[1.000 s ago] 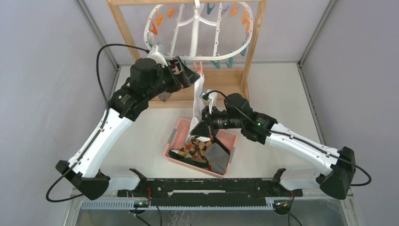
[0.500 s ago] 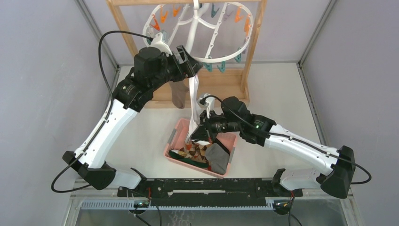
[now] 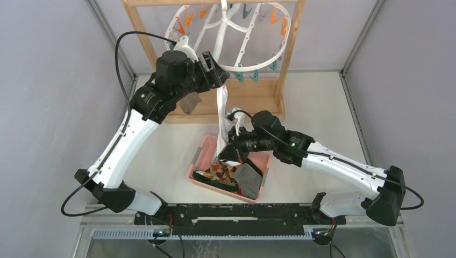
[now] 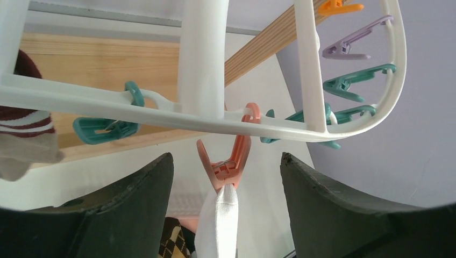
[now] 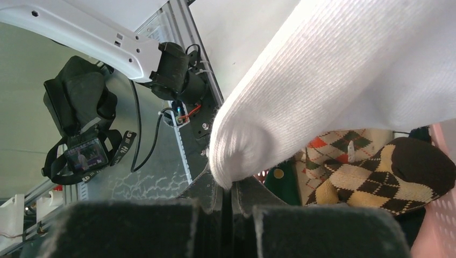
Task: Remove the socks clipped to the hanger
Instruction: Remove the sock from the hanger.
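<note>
The white hanger point(image 3: 223, 32) hangs inside the wooden frame, its clips dangling. One orange clip point(image 4: 232, 158) grips the cuff of a long white sock point(image 3: 221, 113). My left gripper point(image 3: 219, 80) is open; in the left wrist view its fingers stand on either side of that clip without touching it. My right gripper point(image 3: 228, 149) is shut on the toe end of the white sock point(image 5: 322, 80), just above the pink basket. A red-and-white striped sock point(image 4: 24, 134) still hangs at the hanger's left side.
The pink basket point(image 3: 198, 157) below the sock holds several socks, among them a brown argyle one point(image 5: 371, 161). The wooden frame point(image 3: 141, 32) has uprights on both sides of the hanger. Teal and purple clips point(image 4: 352, 86) hang along the rim.
The left arm has risen slightly by the orange clip, and its jaws have narrowed somewhat. The hanger has swung a little. The right gripper keeps hold of the white sock.
</note>
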`<state>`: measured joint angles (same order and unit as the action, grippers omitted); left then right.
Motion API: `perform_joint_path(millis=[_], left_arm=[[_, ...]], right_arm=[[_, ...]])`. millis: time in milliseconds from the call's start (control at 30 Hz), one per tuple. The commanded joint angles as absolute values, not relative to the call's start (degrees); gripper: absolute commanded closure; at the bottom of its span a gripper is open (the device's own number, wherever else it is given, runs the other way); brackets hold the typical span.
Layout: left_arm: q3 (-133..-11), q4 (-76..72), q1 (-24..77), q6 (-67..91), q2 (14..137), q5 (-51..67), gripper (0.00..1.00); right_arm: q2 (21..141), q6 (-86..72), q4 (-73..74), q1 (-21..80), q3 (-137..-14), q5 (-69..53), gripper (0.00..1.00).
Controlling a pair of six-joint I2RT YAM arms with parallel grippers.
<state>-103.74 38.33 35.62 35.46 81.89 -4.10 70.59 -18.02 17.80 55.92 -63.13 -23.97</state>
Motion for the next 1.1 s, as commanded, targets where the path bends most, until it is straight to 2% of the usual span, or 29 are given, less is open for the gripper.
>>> perform_joint_path(millis=[0, 467, 1067], left_arm=[[-107.08, 38.95, 36.05, 33.93, 82.23, -5.04, 0.24], [-114.50, 44.88, 36.11, 32.98, 87.20, -7.04, 0.32], [-117.27, 47.53, 36.12, 33.40, 88.83, -8.04, 0.43]], right_arm=[[70.66, -16.70, 17.65, 56.29, -65.35, -23.82, 1.00], [71.10, -16.14, 18.75, 56.28, -65.31, -23.12, 1.00], [71.39, -16.17, 19.59, 56.51, -65.31, -22.76, 1.00]])
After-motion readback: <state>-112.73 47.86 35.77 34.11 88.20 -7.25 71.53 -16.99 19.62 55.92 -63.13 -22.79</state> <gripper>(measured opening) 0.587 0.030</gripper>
